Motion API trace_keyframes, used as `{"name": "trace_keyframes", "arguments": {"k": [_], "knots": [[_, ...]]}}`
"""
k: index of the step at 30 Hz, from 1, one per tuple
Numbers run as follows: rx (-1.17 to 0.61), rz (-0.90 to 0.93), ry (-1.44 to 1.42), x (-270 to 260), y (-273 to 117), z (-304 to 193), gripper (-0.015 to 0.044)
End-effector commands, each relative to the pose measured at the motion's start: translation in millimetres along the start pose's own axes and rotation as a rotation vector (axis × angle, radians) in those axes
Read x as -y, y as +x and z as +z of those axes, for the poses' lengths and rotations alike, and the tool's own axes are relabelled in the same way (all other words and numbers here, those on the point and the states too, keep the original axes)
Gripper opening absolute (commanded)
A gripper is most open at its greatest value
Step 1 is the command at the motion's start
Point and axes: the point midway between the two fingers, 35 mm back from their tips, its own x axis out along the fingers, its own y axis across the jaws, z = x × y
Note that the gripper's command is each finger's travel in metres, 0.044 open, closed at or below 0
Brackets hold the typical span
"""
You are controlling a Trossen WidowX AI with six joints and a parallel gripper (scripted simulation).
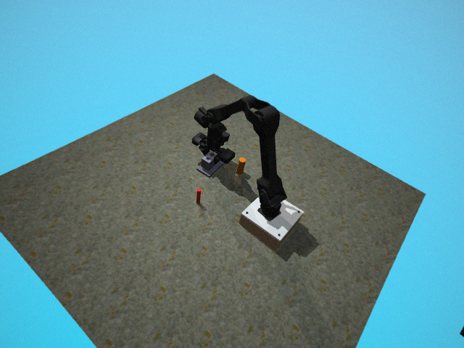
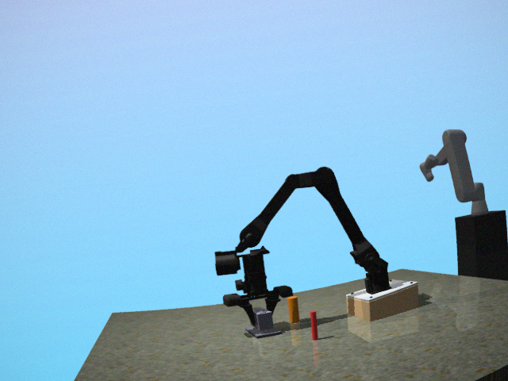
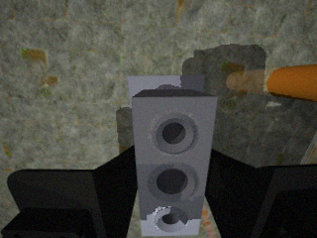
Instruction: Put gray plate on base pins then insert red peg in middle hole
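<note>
In the exterior view, the plate [image 1: 208,162] [image 2: 263,321] [image 3: 174,156] sits over the base [image 1: 208,172] [image 2: 267,333] [image 3: 144,85], between the end effector's [image 1: 212,156] [image 2: 262,320] [image 3: 171,184] fingers. Rightward on the tabletop [image 1: 130,262] [image 2: 176,348] [image 3: 64,114] stand the cylinder [image 1: 241,166] [image 2: 293,309] [image 3: 296,82], the peg [image 1: 198,196] [image 2: 313,325] nearer the front, and the mounting block [image 1: 258,235] [image 2: 391,305].

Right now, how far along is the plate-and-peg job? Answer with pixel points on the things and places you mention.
Nothing looks finished. In hand: the gripper [image 1: 210,152] [image 2: 262,321] [image 3: 166,145] grips the gray plate [image 1: 206,161] [image 2: 264,321] [image 3: 174,158], low over its base [image 1: 204,170] [image 2: 268,333] [image 3: 149,84]; can't confirm seating. Left: release; red peg [image 1: 198,196] [image 2: 313,325], standing apart, into the middle hole.
</note>
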Motion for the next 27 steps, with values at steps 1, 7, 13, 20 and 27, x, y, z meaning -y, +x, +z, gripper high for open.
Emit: {"name": "trace_keyframes", "arguments": {"k": [1,7,13,20,27], "knots": [[-0.003,0.001,-0.006,0.2,5.9,-0.5,0.0],[0.0,0.0,0.0,0.1,1.5,0.0,0.0],[0.0,0.0,0.0,0.1,1.5,0.0,0.0131],[0.0,0.0,0.0,0.1,1.5,0.0,0.0315],[0.0,0.0,0.0,0.1,1.5,0.0,0.044]]}}
